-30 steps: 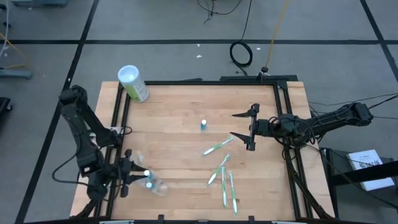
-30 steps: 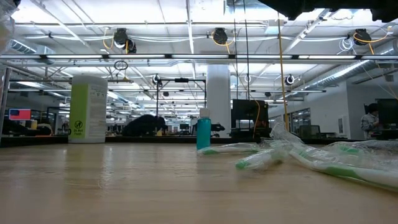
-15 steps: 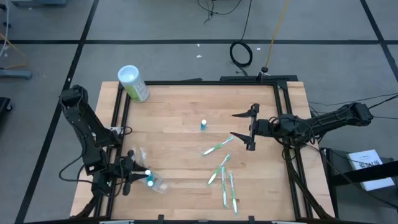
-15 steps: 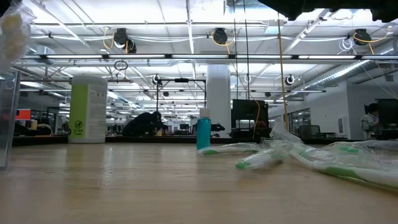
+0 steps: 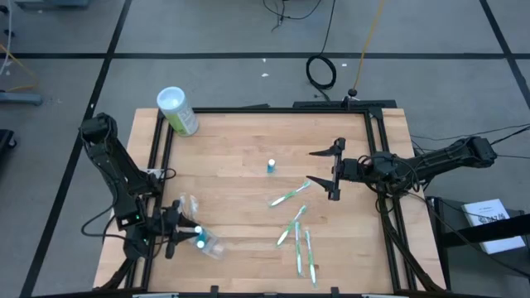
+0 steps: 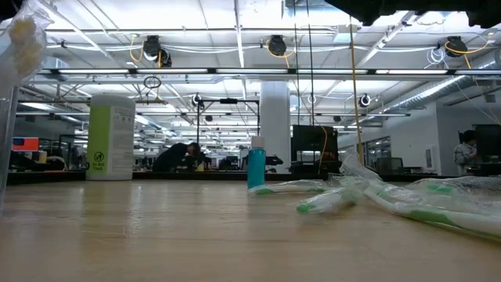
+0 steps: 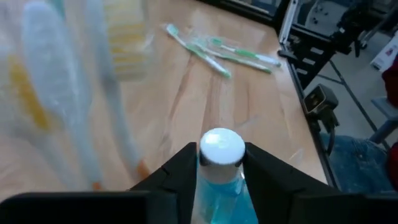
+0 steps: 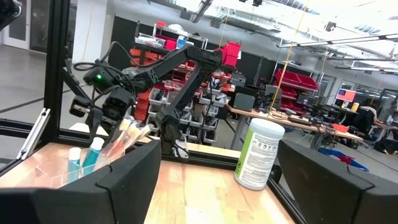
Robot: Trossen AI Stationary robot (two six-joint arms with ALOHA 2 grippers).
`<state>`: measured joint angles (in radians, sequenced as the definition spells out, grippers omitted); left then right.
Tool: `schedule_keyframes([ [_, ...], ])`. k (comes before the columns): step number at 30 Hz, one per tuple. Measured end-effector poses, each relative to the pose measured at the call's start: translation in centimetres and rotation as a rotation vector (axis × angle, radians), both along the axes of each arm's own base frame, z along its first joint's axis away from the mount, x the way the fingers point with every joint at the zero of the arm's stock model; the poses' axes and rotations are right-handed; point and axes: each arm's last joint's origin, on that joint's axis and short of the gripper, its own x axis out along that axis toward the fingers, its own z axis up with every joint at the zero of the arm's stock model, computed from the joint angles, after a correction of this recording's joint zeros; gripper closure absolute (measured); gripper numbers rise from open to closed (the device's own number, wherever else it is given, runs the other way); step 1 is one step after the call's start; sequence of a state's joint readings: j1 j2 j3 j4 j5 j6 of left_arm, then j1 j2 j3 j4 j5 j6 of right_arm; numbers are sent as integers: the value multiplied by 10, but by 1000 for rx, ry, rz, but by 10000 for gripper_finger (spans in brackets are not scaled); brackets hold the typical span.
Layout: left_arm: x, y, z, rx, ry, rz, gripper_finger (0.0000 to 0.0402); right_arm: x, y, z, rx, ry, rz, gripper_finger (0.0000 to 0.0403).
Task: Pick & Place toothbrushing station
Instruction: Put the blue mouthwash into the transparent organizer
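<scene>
Now | my left gripper [image 7: 219, 171] flanks white-capped blue tube [image 7: 221, 163] in clear holder [image 5: 209, 244]; whether it grips, unclear | release gently, withdraw straight; right gripper [image 5: 323, 170] wide, waiting

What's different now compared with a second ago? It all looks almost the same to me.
Little. The left gripper, at the clear holder in the table's near-left corner, has shifted slightly toward the middle, a blue tube still between its fingers. The right gripper, the loose toothbrushes, the standing tube and the green canister stayed put.

Green-white toothbrushes [image 5: 297, 234], blue tube [image 5: 270, 167]
</scene>
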<state>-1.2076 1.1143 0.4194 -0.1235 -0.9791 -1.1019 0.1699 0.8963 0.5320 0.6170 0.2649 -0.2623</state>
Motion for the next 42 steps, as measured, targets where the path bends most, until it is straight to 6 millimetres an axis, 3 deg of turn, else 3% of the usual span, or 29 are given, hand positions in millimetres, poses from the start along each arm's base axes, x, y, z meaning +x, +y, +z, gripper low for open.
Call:
schedule_keyframes([
  [5,2,-4,5,27,-41,-33,251,0,0,0,0,1,0,85],
  [15,4,-8,16,7,-106,-58,248,0,0,0,0,0,1,85],
  [22,9,-9,50,19,-290,-114,248,0,0,0,0,0,1,85],
  [28,20,5,91,115,-528,-47,247,0,0,0,0,1,1,85],
  [34,49,26,112,302,-570,111,238,0,0,0,3,1,1,85],
  [42,117,65,129,408,-347,198,175,0,0,0,10,0,2,85],
])
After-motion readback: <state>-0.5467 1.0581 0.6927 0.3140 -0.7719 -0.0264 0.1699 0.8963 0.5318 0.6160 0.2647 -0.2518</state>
